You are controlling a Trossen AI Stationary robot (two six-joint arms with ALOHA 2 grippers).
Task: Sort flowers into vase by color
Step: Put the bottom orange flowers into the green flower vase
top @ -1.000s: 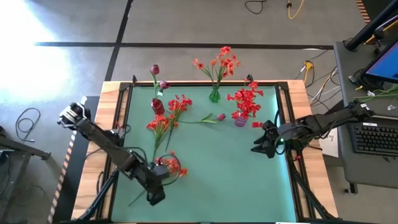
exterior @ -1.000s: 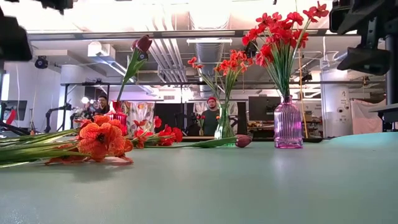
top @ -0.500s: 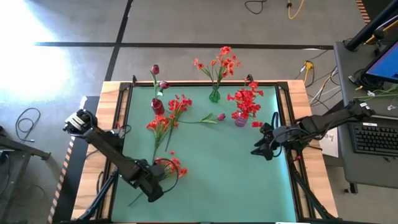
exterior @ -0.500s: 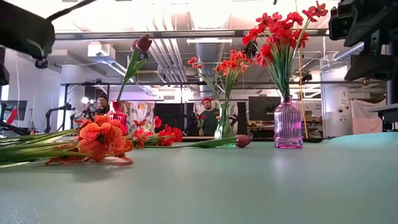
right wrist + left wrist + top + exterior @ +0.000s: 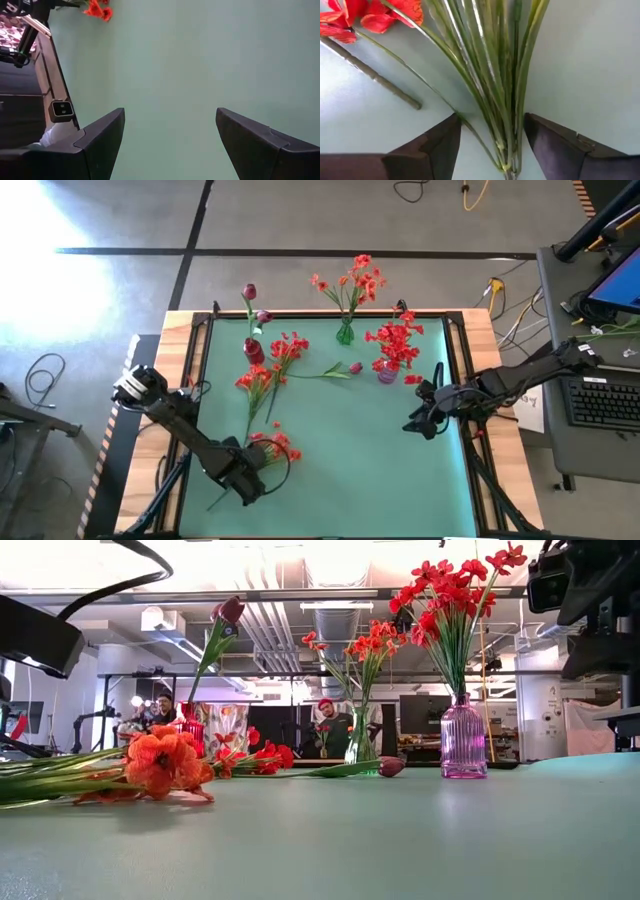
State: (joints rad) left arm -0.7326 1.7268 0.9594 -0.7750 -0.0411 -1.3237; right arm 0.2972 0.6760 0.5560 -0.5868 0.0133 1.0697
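Observation:
An orange-red flower (image 5: 272, 447) lies flat on the green mat near the near-left corner, its blossom (image 5: 160, 762) low in the low view. My left gripper (image 5: 248, 470) hangs over its leafy stalk, open. In the left wrist view the gripper (image 5: 492, 145) has one finger on either side of the green leaf bundle (image 5: 495, 75), touching nothing. My right gripper (image 5: 412, 423) is open above bare mat at the right (image 5: 170, 145). The red vase (image 5: 253, 350) holds magenta buds, the green vase (image 5: 345, 332) orange sprays, and the purple vase (image 5: 387, 372) red clusters.
Loose red flowers (image 5: 268, 370) and a magenta bud (image 5: 353, 367) lie on the mat between the vases. A second bare stalk end (image 5: 380, 80) lies beside the leaf bundle. A wooden frame (image 5: 180, 360) borders the mat. People stand in the room behind (image 5: 335, 725).
My left arm has come down over the orange-red flower. The flower has stayed in place.

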